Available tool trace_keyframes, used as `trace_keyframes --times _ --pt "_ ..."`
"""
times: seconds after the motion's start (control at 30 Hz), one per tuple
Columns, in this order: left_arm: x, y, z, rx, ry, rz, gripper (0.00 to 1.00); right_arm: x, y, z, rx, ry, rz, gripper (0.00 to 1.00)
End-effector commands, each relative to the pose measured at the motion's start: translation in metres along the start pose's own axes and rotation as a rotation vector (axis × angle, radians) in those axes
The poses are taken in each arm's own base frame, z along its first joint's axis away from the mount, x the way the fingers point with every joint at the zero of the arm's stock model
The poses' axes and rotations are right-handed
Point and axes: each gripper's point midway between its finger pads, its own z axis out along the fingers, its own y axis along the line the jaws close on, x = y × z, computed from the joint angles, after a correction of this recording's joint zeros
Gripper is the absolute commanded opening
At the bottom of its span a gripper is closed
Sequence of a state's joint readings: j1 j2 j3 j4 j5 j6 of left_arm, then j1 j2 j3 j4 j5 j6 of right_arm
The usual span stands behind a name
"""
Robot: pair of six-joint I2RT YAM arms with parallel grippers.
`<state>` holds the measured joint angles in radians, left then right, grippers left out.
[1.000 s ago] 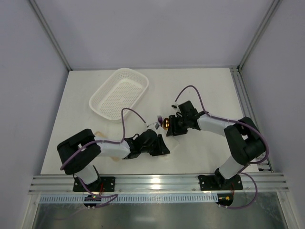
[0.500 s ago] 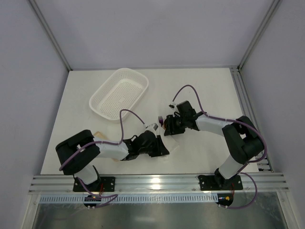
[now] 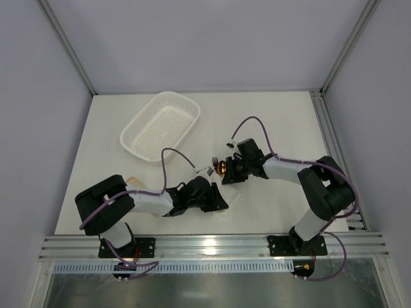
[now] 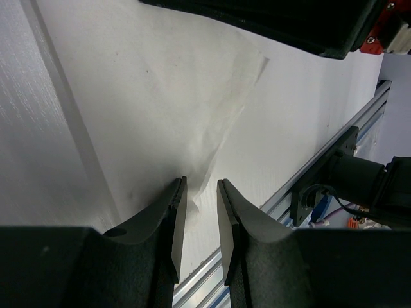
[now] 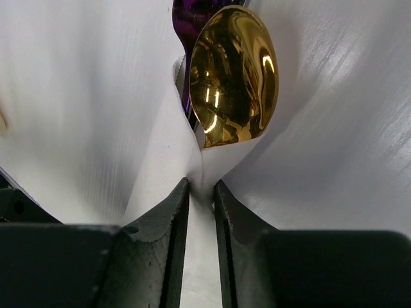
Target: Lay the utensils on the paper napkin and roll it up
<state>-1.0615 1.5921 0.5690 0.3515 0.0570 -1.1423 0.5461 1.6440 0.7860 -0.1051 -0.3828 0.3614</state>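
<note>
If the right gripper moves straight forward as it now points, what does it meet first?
Probably the gold spoon bowl, which lies straight ahead of the right gripper, inside the fold of the paper napkin it pinches.

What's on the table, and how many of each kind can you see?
Spoons: 1, the gold-bowled spoon
Forks: 1, the purple fork
Napkins: 1, the paper napkin
Baskets: 1, the white basket
Slabs: 1, the beige slab, mostly hidden
Total: 5
More cutlery may be hidden inside the napkin.
</note>
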Motion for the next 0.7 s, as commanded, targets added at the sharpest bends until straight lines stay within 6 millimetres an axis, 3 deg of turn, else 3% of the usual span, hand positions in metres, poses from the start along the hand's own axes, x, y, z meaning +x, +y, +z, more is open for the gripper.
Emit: trace_keyframes --times 0.0,0.23,0.5,0.67 --pt "0.020 0.030 -0.005 -0.096 0.053 0.015 0.31 0.028 -0.014 0.006 0.045 0.088 0.022 0.23" --pt "0.009 0.022 -0.015 -0.117 0.015 0.000 0.35 0.020 -0.011 0.005 0.034 0.058 0.014 0.04" --pt "-0.049 -0.018 -0.054 -0.195 -0.105 0.067 0.62 0.012 -0.007 0.005 0.003 0.007 -0.005 0.04" --pt "-0.059 0.008 -0.054 -0.238 -0.041 0.039 0.63 0.000 0.001 0.004 -0.034 -0.041 -0.028 0.04"
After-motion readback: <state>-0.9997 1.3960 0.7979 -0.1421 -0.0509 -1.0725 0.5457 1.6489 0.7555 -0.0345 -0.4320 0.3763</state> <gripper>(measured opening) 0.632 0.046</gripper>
